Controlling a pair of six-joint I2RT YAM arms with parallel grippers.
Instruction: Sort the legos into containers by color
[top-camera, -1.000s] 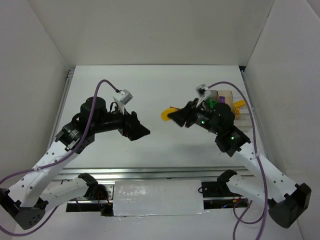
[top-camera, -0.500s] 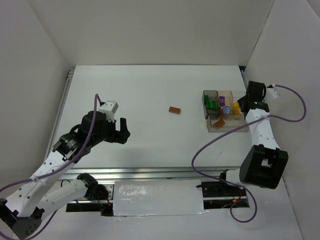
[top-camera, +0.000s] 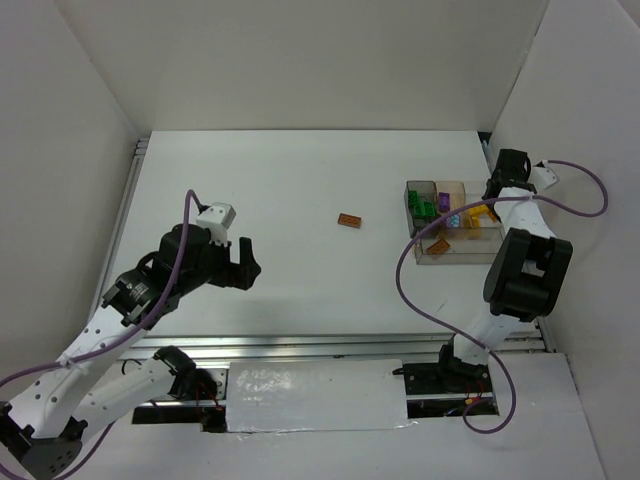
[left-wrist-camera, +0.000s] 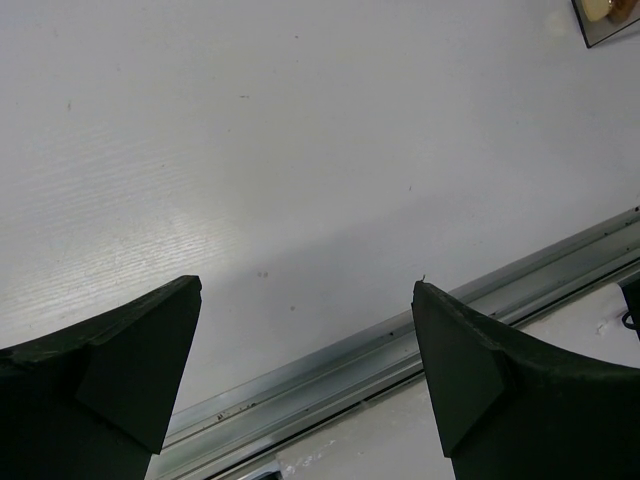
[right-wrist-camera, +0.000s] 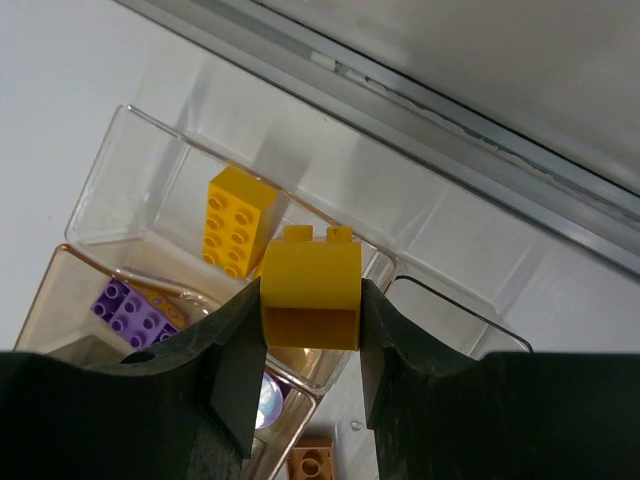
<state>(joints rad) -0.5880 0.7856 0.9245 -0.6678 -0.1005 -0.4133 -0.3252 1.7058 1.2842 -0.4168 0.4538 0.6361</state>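
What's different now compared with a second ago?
The right gripper, shut on a rounded yellow plastic brick, swung from the middle of the white table out over the transparent compartment tray at the right. The left gripper, open and empty, drew back toward the near left. The flat brown-orange brick and the tray have not moved.

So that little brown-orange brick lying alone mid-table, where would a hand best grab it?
Probably by its two long sides, coming straight down from above. The brown-orange brick lies flat and slightly skewed on the table, with nothing near it, so a grip turned to match its skew can pinch its narrow width.
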